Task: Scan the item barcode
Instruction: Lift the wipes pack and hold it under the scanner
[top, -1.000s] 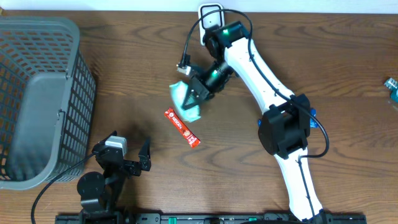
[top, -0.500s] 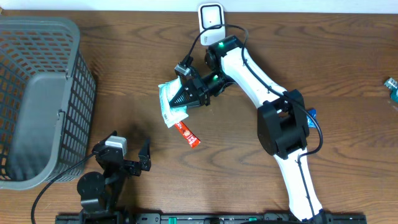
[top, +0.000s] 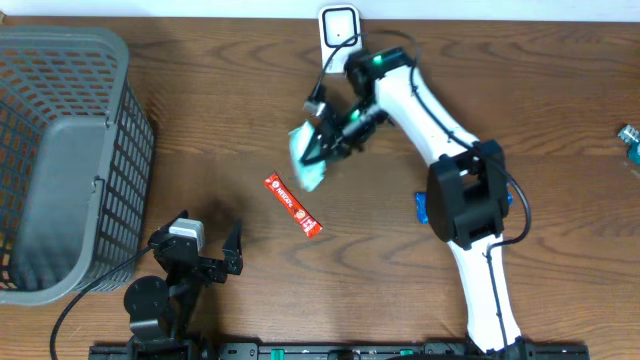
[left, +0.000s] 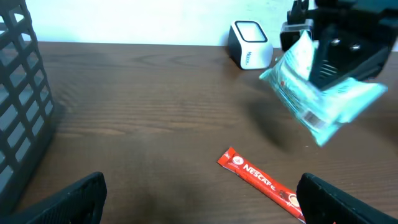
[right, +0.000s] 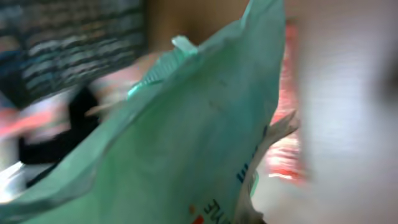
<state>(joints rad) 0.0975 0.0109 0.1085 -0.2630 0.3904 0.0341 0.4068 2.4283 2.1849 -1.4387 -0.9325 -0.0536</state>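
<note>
We see a dark brown worktop (top: 200, 130) with a plain wood grain running across it, and a pale wall (left: 124, 22) rising right behind its far edge. A small white scanner (top: 340, 25) stands at that far edge, against the wall. On the left sits a grey plastic basket (top: 120, 110) with open lattice walls, one corner of it showing at the edge of the left wrist view. A red Nescafe stick (top: 293, 205) lies flat on the bare wood near the middle, at a slant. The right claw (top: 318, 145) is pinching a pale green packet (top: 308, 158), its fingers pressed together on the wrapper. The packet hangs in the air above the wood, near the scanner and on our side of it, and throws a soft shadow on the grain beneath; it is apart from the red stick. In the right wrist view the packet fills about half the picture, and the rest there is a blur. The left claw (top: 197, 248) hovers well above the wood near the front edge with its fingers spread wide and nothing between them. A small blue thing (top: 421, 207) lies beside the right arm, partly hidden by it, and a small teal object (top: 630, 137) sits at the far right edge; we cannot tell what either one is. A black rail (top: 300, 352) runs along the front of the worktop.
</note>
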